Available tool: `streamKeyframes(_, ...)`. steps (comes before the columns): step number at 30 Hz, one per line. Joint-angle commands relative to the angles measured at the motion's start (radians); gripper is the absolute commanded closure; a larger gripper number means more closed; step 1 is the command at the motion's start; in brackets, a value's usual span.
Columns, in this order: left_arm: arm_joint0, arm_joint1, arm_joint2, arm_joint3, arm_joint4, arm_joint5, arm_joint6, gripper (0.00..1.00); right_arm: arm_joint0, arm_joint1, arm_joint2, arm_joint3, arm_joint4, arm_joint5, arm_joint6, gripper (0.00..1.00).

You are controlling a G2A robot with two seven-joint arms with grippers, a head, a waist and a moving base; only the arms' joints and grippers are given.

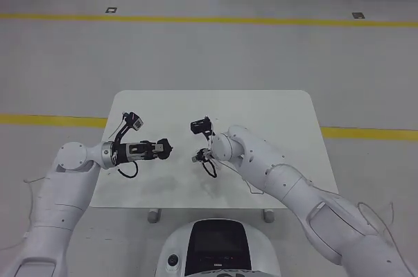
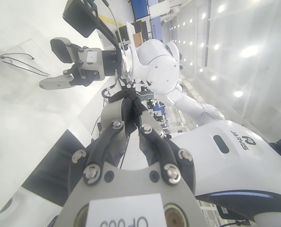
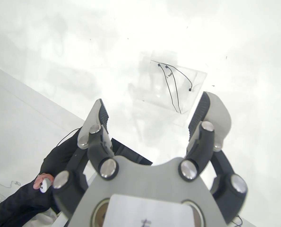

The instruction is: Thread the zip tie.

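Note:
My left gripper [image 2: 131,105] is shut on a black zip tie [image 2: 131,95], whose bunched end sticks out past the fingertips while a thin tail runs back between the fingers. In the top view this gripper [image 1: 166,147] hangs over the table's left part, pointing at my right gripper [image 1: 197,158] a short gap away. The right gripper [image 3: 152,112] is open with nothing between its fingers, and from the left wrist it [image 2: 49,68] points down at the table with jaws spread. Beyond it several spare black zip ties [image 3: 171,83] lie in a clear tray [image 3: 199,76].
The clear tray [image 2: 24,45] rests flat on the white table [image 1: 264,118], just past the right gripper. The table's edge [image 3: 36,90] runs well away from the right gripper. The table's far half is open surface.

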Motion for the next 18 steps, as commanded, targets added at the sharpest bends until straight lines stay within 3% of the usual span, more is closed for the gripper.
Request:
streamKeyframes(1, 0.000, 0.000, 0.000, 0.000, 0.000, 0.000, 0.000, 1.00, -0.001, -0.003, -0.002, 0.014, -0.007, -0.001, 0.001, 0.75)
streamKeyframes(4, 0.000, 0.000, 0.000, 0.000, 0.000, 0.000, 0.000, 1.00, 0.001, -0.012, -0.006, 0.037, -0.010, -0.006, -0.004, 0.82)
streamKeyframes(7, 0.000, 0.000, 0.000, 0.000, 0.000, 0.000, 0.000, 1.00, 0.005, -0.023, -0.011, 0.063, -0.007, -0.021, -0.015, 0.99)
streamKeyframes(18, 0.000, 0.000, 0.000, 0.000, 0.000, 0.000, 0.000, 1.00, 0.039, -0.077, -0.045, 0.197, 0.006, -0.050, -0.009, 1.00)
